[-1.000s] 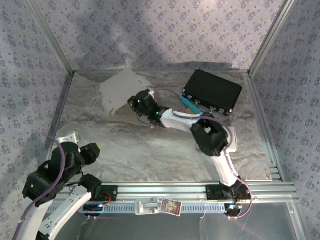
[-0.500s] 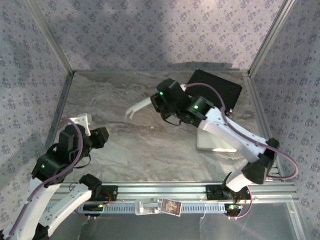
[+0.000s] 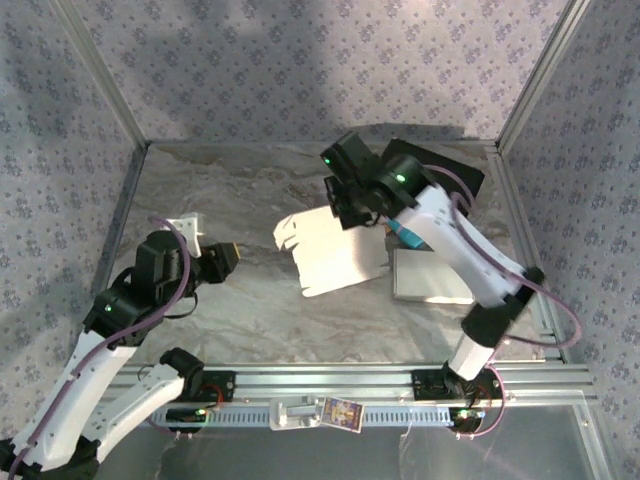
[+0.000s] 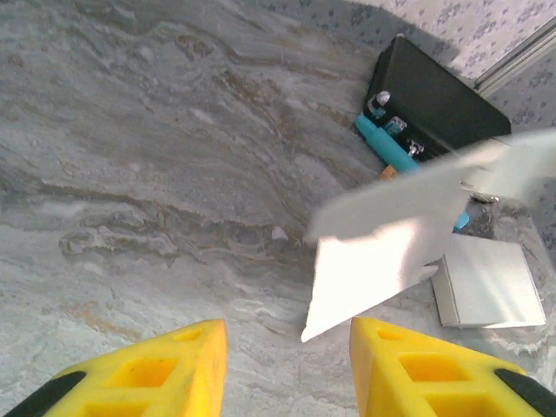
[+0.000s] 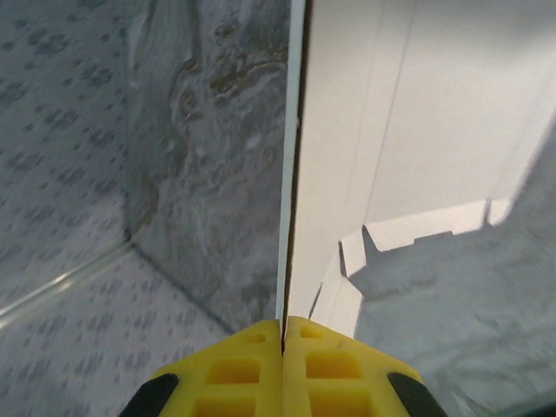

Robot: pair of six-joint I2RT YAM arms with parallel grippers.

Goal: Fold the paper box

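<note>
Pinching flat white paper box blank [image 3: 330, 250] in right gripper [image 5: 284, 323], partly hiding teal pen [image 4: 382, 143] beside black rectangular case [image 4: 434, 100]. Facing it with left gripper [image 4: 288, 347] parted, empty

The fingers of my left gripper [image 4: 287, 339] are bright yellow with black at the base. Those of my right gripper [image 5: 284, 328] carry the same yellow and black. The paper box [image 3: 335, 252] is plain white and unprinted, greyer where it lies in shadow. The table [image 3: 220, 300] is grey, marbled with paler and faintly brownish veins. The walls [image 3: 250, 70] are pale lilac-grey, printed with small, repeating, darker flower motifs. My right arm [image 3: 470, 258] has white links and black joints with green lights, and its cable [image 3: 560, 320] is purple. The case [image 3: 440, 180] is black, the tool [image 4: 382, 143] teal, the flat slab [image 3: 432, 280] light grey and the frame rail [image 3: 330, 378] silver.
</note>
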